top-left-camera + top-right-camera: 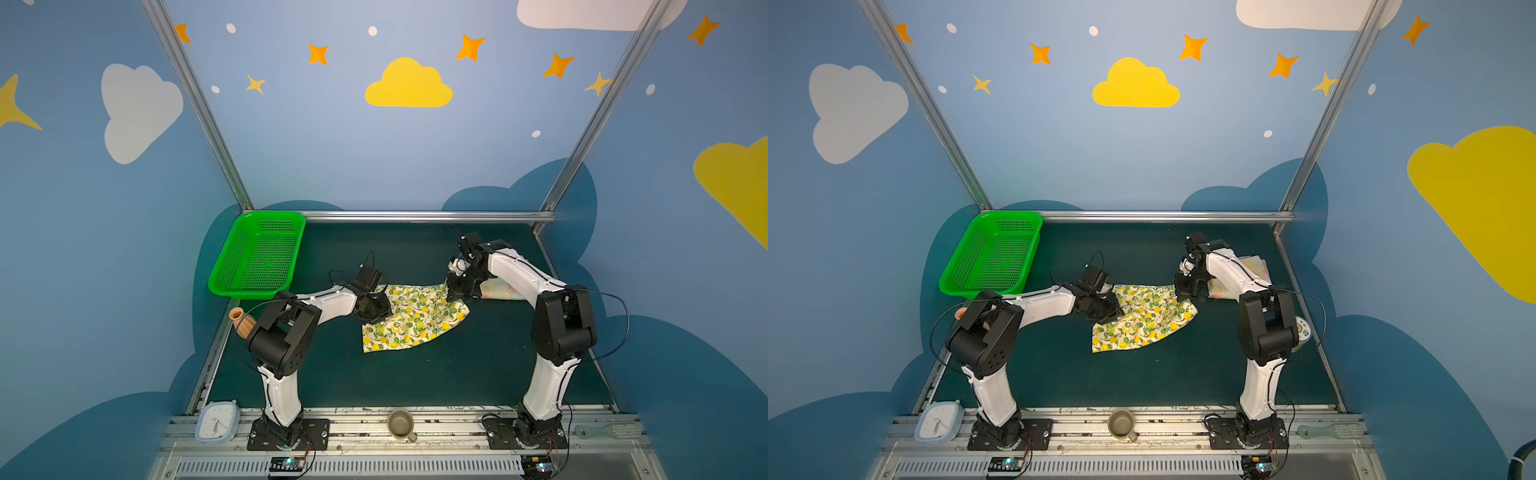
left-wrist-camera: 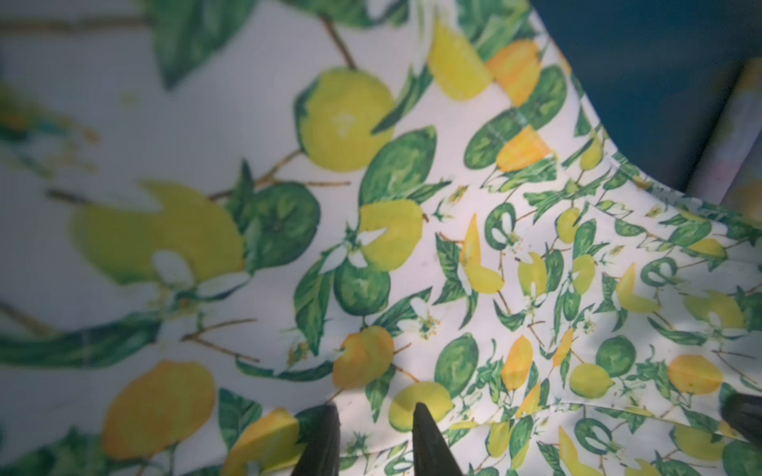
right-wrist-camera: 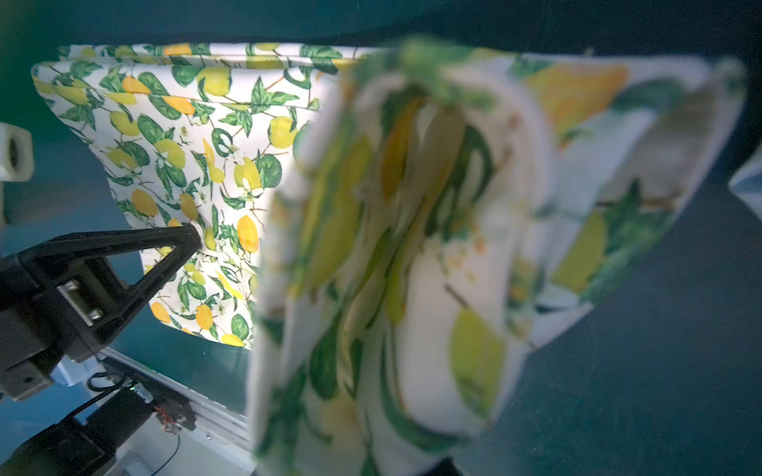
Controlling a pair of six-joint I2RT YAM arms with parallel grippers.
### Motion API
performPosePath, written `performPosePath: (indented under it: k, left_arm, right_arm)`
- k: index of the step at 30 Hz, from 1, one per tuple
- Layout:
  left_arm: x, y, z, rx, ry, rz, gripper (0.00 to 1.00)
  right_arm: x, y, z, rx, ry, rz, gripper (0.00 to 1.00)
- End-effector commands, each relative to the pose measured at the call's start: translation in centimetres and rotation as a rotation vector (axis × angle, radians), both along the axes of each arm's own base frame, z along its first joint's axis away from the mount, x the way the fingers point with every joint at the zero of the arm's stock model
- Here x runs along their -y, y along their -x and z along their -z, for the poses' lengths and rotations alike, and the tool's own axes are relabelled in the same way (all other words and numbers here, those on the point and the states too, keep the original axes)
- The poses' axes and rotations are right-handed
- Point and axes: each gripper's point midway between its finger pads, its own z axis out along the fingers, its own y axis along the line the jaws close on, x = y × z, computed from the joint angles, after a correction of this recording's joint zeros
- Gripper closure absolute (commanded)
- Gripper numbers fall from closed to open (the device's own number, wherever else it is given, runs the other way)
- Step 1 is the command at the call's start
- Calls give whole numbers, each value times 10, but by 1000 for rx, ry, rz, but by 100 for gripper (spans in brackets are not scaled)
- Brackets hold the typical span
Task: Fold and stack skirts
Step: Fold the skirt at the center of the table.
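**Lemon skirt mid-fold, one corner lifted**

The lemon skirt (image 1: pixel 415 320) lies spread on the mat (image 1: pixel 415 382) a little way from the green basket (image 1: pixel 257 253). Its corner farthest from the basket is raised in the right gripper (image 1: pixel 451 296), which is clamped tight on it. The left gripper (image 1: pixel 379 313) sits at the edge nearest the basket. Its fingers (image 2: pixel 321 437) stand slightly apart, and I cannot tell whether they pinch cloth. The flowered skirt (image 1: pixel 500 289) lies beyond, farther from the basket. The corner is best carried low toward the basket, with that near edge held down so the layers line up.
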Motion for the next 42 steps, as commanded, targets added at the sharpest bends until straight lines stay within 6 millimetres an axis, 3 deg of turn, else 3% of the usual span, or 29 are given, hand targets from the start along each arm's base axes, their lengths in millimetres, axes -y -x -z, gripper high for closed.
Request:
performPosePath:
  k: [1,7,17,24,33,42]
  left_arm:
    - [6,8,10,-29,23,-32,69]
    - [21,19,28,-85,62,-54,70]
    - [34,31,51,-145,94,-93,71]
    - [41,28,44,-144,141,-115,71]
    - [11,10,-1,-57,92,-90,70]
    - [-21,17,-2,-57,-13,-48,70]
  right_arm:
    - [5,6,-4,3,118,-32,100]
    - [-7,8,-17,70,207,-55,100]
    - [-42,15,-43,148,167,-86,100]
    - [-67,20,-42,132,78,-56,100]
    - [-60,19,-35,140,114,-59,100]
    - [-52,11,-36,168,142,-79,100]
